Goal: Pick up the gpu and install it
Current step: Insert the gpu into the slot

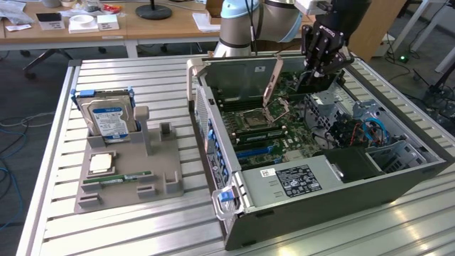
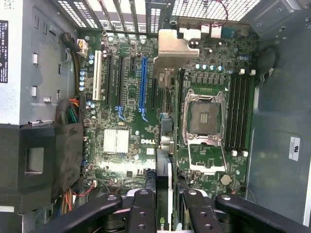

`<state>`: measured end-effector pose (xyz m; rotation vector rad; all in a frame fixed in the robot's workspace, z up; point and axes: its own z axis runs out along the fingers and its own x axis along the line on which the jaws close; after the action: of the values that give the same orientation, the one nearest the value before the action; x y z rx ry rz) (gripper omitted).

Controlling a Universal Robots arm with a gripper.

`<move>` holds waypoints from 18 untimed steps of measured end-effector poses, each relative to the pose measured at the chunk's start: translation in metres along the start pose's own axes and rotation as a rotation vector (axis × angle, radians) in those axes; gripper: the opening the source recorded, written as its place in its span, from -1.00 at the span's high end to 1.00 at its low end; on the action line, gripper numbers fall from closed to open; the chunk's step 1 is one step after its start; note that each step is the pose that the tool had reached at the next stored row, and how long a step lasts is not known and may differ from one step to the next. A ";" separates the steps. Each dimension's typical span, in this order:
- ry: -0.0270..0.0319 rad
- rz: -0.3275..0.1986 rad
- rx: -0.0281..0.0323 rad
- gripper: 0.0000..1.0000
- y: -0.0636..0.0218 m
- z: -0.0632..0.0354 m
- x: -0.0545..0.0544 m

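Open computer case point(image 1: 341, 205) flat on the table, motherboard point(image 2: 126, 141) exposed. Holding the gpu point(image 2: 164, 182) edge-down over the board, gripper point(image 2: 167, 211) narrowed onto its upper edge. Hangs beside the blue slot point(image 2: 142, 82), not over it. Risk: lowering while offset, striking the CPU socket point(image 2: 204, 114), bending contacts.

free: case point(image 1: 341, 198) top open | near gripper point(image 1: 318, 73): the gpu's own metal bracket point(image 1: 272, 80)
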<state>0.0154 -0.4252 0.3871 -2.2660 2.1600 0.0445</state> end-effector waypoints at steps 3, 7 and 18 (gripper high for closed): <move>-0.0001 0.000 0.0001 0.47 0.0000 0.0005 0.000; -0.0001 0.000 0.0001 0.47 0.0000 0.0024 0.000; 0.0001 0.000 0.0000 0.47 0.0000 0.0090 0.000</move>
<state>0.0153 -0.4252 0.3782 -2.2660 2.1600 0.0444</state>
